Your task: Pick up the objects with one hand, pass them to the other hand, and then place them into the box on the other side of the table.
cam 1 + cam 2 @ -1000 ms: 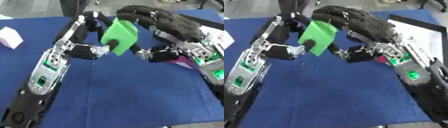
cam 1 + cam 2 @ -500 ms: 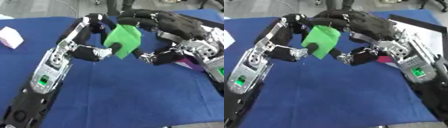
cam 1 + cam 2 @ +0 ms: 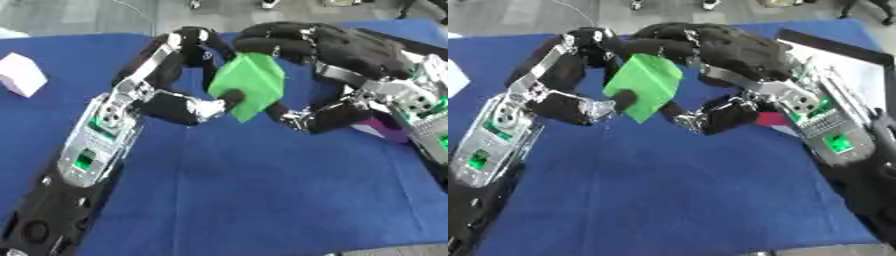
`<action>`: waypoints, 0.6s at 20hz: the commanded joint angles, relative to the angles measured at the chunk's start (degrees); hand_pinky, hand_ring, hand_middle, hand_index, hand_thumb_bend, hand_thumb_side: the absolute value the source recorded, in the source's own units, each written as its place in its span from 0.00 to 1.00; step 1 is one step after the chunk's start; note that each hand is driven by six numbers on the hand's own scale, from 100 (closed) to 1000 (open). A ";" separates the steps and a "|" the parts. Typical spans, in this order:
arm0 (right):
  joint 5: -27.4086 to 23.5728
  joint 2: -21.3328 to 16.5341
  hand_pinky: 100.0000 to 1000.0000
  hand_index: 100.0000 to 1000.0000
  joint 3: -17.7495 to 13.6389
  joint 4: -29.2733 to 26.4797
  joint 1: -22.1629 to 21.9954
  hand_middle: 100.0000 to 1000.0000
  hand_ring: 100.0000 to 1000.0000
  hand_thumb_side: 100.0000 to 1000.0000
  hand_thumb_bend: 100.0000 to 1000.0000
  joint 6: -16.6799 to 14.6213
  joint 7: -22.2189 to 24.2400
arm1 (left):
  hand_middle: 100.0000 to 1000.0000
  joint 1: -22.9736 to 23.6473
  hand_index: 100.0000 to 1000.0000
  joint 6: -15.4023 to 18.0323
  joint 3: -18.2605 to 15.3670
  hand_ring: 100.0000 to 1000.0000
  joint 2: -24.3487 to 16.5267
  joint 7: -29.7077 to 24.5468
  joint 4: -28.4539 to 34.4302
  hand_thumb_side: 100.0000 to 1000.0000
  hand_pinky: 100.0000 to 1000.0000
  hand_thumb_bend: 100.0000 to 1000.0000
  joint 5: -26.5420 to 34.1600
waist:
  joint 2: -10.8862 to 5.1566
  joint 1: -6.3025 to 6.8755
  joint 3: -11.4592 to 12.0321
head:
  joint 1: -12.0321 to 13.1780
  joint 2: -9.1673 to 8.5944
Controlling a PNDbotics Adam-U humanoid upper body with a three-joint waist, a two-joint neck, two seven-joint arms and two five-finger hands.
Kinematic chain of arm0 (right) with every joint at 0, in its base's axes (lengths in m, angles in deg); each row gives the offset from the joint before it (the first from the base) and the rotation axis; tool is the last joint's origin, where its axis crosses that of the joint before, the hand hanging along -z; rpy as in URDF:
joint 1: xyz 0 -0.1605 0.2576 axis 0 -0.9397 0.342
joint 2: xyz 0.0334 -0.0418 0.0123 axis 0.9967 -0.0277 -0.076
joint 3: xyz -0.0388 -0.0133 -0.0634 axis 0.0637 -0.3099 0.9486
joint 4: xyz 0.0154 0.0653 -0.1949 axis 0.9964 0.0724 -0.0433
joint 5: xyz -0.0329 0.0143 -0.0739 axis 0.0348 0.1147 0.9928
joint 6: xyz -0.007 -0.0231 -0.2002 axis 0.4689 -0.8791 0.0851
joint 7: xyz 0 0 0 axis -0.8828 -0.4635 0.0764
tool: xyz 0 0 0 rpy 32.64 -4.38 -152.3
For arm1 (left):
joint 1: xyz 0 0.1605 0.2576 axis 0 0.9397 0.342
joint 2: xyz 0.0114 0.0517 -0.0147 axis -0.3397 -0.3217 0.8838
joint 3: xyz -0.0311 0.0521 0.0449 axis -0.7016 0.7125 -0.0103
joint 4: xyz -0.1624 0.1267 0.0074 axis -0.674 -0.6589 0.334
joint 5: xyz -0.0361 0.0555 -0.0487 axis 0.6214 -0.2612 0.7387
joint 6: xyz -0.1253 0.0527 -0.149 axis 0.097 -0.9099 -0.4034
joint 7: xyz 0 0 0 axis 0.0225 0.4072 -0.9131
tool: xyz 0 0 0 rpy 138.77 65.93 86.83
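Fingers (image 3: 229, 98) of my left hand (image 3: 188, 107) curl onto the lower left face of the bright green block (image 3: 249, 92), while the dark fingers (image 3: 271, 47) of my right hand (image 3: 710, 47) are draped over its top edge and its thumb comes up from below right. Both hands are clenched on the block at once, so I judge this to be the middle of the handover, with the block held in the air above the blue cloth-covered worktop (image 3: 245, 190).

Working down in size: the worktop spreads wide and bare below the fingers, giving plenty of open room towards me. Right of the fingers lies the dark-rimmed tray-like box with a pale floor (image 3: 846, 62), running off the right edge of the view; its near corner sits just behind my right forearm. A small magenta object (image 3: 381, 131) lies beneath the right wrist. Far left of the fingers, well apart, a small white block (image 3: 22, 75) rests near the worktop's left edge.

The risk I see: if one hand lets go before the other has a settled hold, the tilted block could twist out and drop onto the cloth. The two sets of fingers are crowded together, so pulling away carelessly could snag one on the other. Swinging right, my forearm could clip the box rim or nudge the magenta object.
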 commanded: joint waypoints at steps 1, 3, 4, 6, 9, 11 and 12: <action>0.94 -0.56 0.81 1.00 -0.81 -1.09 1.16 0.90 0.95 0.08 0.00 0.20 -0.42 | 0.11 -1.11 0.36 0.07 1.08 0.21 -0.35 -0.87 1.98 0.00 0.45 0.24 0.44 | -0.15 -0.89 0.01 | -0.18 -0.15; 1.34 -0.49 0.82 0.99 -0.80 -1.09 1.15 0.87 0.94 0.08 0.00 0.21 -0.25 | 0.11 -1.11 0.36 0.02 1.19 0.21 -0.49 -1.22 2.45 0.00 0.45 0.25 0.62 | -0.17 -0.92 0.02 | -0.23 -0.15; 1.46 -0.42 0.81 0.97 -0.80 -1.09 1.12 0.84 0.93 0.08 0.00 0.28 -0.18 | 0.11 -1.10 0.36 -0.04 1.23 0.21 -0.55 -1.42 2.65 0.00 0.45 0.25 0.71 | -0.17 -0.92 0.02 | -0.24 -0.15; 1.57 -0.26 0.79 0.91 -0.90 -1.09 1.07 0.77 0.92 0.07 0.00 0.35 -0.55 | 0.11 -1.15 0.36 -0.22 1.28 0.21 -0.64 -1.72 2.89 0.00 0.46 0.25 0.85 | -0.18 -0.93 0.00 | -0.23 -0.15; 2.19 -0.09 0.71 0.68 -1.20 -1.09 1.07 0.49 0.83 0.05 0.00 0.27 -2.40 | 0.13 -1.28 0.38 -0.52 1.35 0.23 -0.67 -1.96 2.78 0.00 0.47 0.27 0.86 | -0.17 -0.90 -0.06 | -0.20 -0.15; 2.79 0.03 0.66 0.58 -1.34 -1.09 1.07 0.42 0.80 0.01 0.00 0.16 -4.54 | 0.16 -1.24 0.41 -0.59 1.37 0.26 -0.66 -2.03 2.62 0.00 0.48 0.29 0.70 | -0.17 -0.86 -0.12 | -0.18 -0.15; 3.05 0.06 0.62 0.47 -1.44 -1.09 1.10 0.36 0.77 0.00 0.00 0.19 -5.95 | 0.17 -1.22 0.42 -0.59 1.36 0.26 -0.65 -2.03 2.52 0.00 0.49 0.31 0.60 | -0.17 -0.83 -0.15 | -0.16 -0.15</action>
